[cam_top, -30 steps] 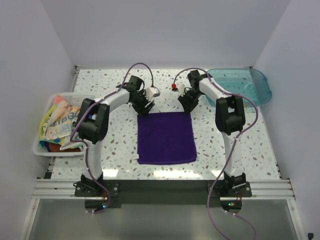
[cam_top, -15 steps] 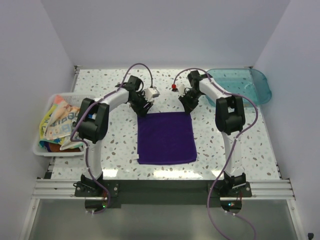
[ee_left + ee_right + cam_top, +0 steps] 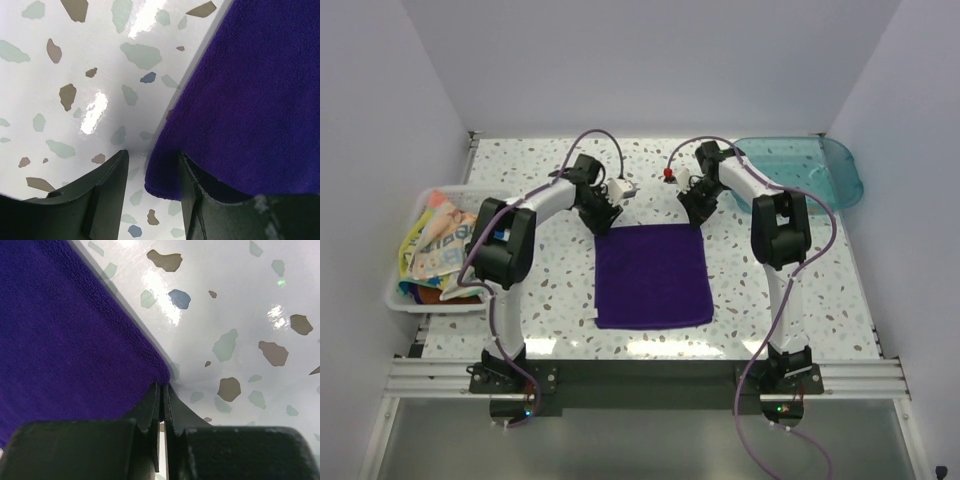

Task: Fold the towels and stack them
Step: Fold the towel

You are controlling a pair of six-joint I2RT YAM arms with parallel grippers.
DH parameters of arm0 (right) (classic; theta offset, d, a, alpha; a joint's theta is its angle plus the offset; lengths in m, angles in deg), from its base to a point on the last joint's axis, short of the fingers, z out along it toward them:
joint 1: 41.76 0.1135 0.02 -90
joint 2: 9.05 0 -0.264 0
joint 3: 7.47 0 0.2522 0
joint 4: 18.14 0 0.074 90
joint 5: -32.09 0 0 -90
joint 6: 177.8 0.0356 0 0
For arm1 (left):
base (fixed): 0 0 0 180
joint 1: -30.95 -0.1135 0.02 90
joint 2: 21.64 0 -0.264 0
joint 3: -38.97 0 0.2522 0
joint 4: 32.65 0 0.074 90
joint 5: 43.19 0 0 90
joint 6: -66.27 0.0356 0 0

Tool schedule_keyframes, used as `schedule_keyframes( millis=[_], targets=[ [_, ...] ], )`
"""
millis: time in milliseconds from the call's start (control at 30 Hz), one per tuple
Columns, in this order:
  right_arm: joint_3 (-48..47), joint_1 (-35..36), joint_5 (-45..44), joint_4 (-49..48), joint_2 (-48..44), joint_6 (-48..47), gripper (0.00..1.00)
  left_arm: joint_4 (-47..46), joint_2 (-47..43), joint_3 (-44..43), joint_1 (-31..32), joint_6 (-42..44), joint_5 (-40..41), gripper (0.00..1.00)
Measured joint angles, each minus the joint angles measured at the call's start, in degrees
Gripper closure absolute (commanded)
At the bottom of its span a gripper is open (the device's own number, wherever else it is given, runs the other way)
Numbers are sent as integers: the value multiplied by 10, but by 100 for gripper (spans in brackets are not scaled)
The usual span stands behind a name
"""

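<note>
Top external view: the purple towel (image 3: 652, 275) lies flat and unfolded in the middle of the frame on the speckled table (image 3: 800, 290). More patterned towels (image 3: 440, 245) are heaped in the white basket (image 3: 408, 292) at the left edge. A teal bin (image 3: 840, 178) sits upper right. No stack is begun.

Both arms reach to the towel's upper edge, the left gripper (image 3: 604, 221) at its upper-left corner and the right gripper (image 3: 698, 217) at its upper-right corner.

Left wrist view: the jaws stand apart. The towel's corner sits low in the frame between the two dark fingers (image 3: 106, 195), touching the right-hand one. The other is on bare table just beside the cloth. Nothing is pinched yet.

Right wrist view: the jaws are pressed together with only a hairline between them, their tips at the tip of the towel's corner. I cannot tell whether any cloth is caught between them. The corner is not lifted off the table.

Step in hand (judgement): taking hold of the two upper corners for the first fold of the first towel. The task is barely started.

The next move calls for:
- the left jaws to come together on the corner
- a check that the right side really holds cloth
- an even lift of both corners, carried toward the lower edge so the edges line up
</note>
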State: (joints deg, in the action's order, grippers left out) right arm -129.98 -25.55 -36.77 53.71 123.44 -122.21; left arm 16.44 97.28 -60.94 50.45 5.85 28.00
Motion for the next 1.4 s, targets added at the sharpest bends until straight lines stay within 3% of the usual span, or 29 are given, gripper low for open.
schedule_keyframes(
  millis=[367, 467, 500, 600, 867, 1133, 1400],
  targets=[
    [7, 0, -6, -8, -5, 9, 100, -3, -13, 21, 0, -2, 13, 68],
    [7, 0, -7, -9, -5, 11, 100, -1, -11, 19, -1, -4, 14, 78],
    [7, 0, -7, -9, -5, 12, 100, 0, -10, 16, -1, -4, 14, 86],
    [7, 0, -7, -10, -5, 17, 100, 5, -5, 10, -3, -5, 12, 100],
    [-19, 2, -37, -20, -4, 29, 100, 33, 21, -36, -6, -4, 14, 100],
    [0, 9, -75, -93, -37, 48, 100, -13, 14, -36, -6, -7, 68, 100],
    [121, 51, -130, -160, -181, 64, 100, -66, -128, 60, 0, -64, 134, 100]
  ],
)
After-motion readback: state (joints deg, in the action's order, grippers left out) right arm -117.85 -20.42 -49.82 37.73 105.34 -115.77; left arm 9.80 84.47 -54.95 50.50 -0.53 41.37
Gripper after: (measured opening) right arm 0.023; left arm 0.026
